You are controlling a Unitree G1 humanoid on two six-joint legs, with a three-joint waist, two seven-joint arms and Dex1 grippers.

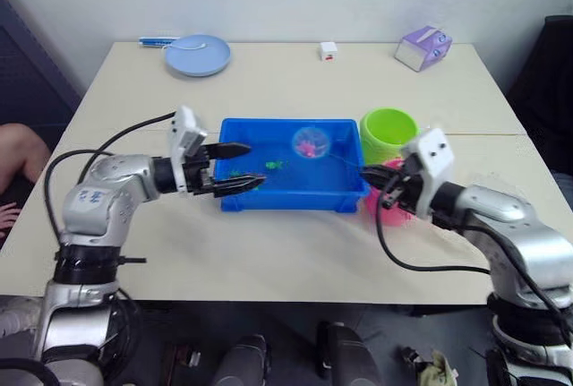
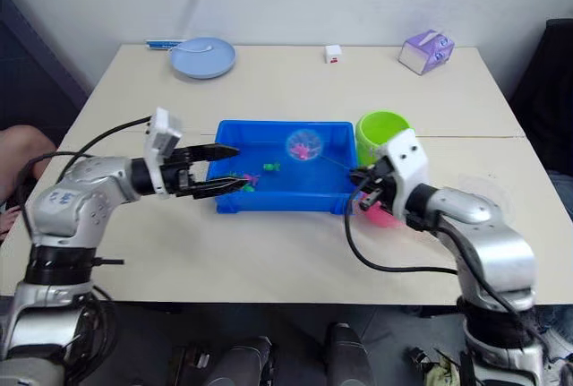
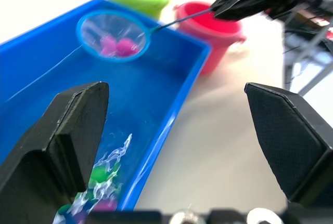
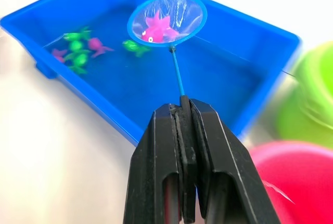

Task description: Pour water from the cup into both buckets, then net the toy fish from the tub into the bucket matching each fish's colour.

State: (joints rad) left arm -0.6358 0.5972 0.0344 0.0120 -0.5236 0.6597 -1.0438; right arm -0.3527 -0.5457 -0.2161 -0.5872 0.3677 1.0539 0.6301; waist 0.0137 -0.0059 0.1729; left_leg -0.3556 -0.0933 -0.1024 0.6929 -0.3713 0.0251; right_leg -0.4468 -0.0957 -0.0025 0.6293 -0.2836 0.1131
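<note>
**Pink fish in the net over the tub**

My right gripper (image 4: 183, 110) is clamped tight on the thin handle of the net (image 4: 167, 19), fingers pressed together around the stick. I see the net's light-blue hoop held above the far right part of the blue tub (image 1: 235, 198), with a pink fish (image 4: 154, 29) lying in the mesh. The handle runs back from the hoop toward my right gripper, which sits just in front of the pink bucket (image 3: 210, 26). The green bucket (image 1: 388, 132) stands beside the tub's far right corner, touching or nearly touching the pink one.

My left gripper (image 1: 240, 167) hangs over the tub's left end with its fingers spread wide and nothing between them. Below it, in the water at the tub's left part, I see the remaining fish (image 4: 78, 50): a few green and a couple of pink, clustered close together, with one green fish (image 4: 134, 47) a little apart toward the net.

A pale-blue plate (image 1: 198, 55) and a purple box (image 1: 423, 47) rest at the table's far edge.
</note>
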